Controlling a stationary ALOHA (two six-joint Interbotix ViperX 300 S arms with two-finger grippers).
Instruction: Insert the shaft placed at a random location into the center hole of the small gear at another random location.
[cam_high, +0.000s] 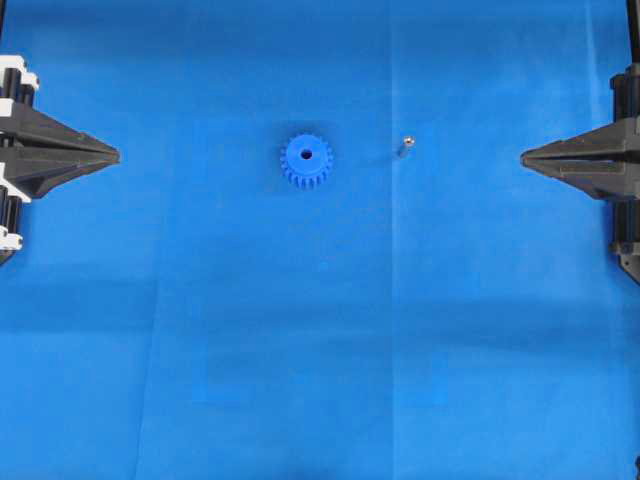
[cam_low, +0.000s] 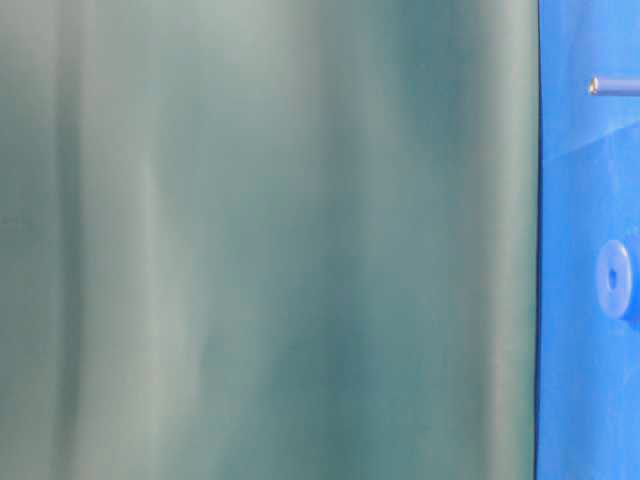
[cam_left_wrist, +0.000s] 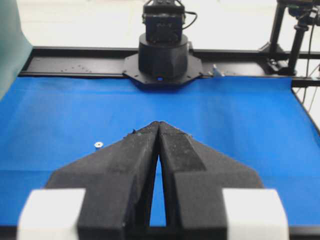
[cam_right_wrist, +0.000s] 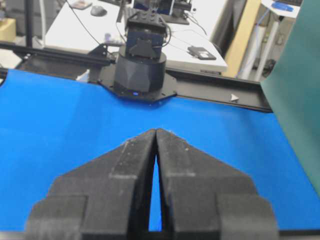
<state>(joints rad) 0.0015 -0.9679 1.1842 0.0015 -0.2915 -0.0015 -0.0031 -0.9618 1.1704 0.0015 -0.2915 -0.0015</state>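
Observation:
The small gear (cam_high: 306, 162) lies flat on the blue cloth a little left of the middle, its center hole (cam_high: 305, 154) facing up. To its right, apart from it, stands the shaft (cam_high: 405, 145), a tiny silvery pin. My left gripper (cam_high: 116, 155) is shut at the left edge, holding nothing, far from both. My right gripper (cam_high: 523, 156) is shut at the right edge, also with nothing in it. In the left wrist view the shaft (cam_left_wrist: 98, 145) shows left of my shut left gripper (cam_left_wrist: 158, 122); the gear is hidden behind the fingers. The right wrist view shows only my shut right gripper (cam_right_wrist: 156, 130).
Blue cloth (cam_high: 320, 350) covers the whole table. The opposite arm's black base (cam_left_wrist: 162, 57) stands at the cloth's far edge in the left wrist view, and likewise the other base (cam_right_wrist: 141, 67) in the right wrist view. A green backdrop (cam_low: 270, 240) fills most of the table-level view.

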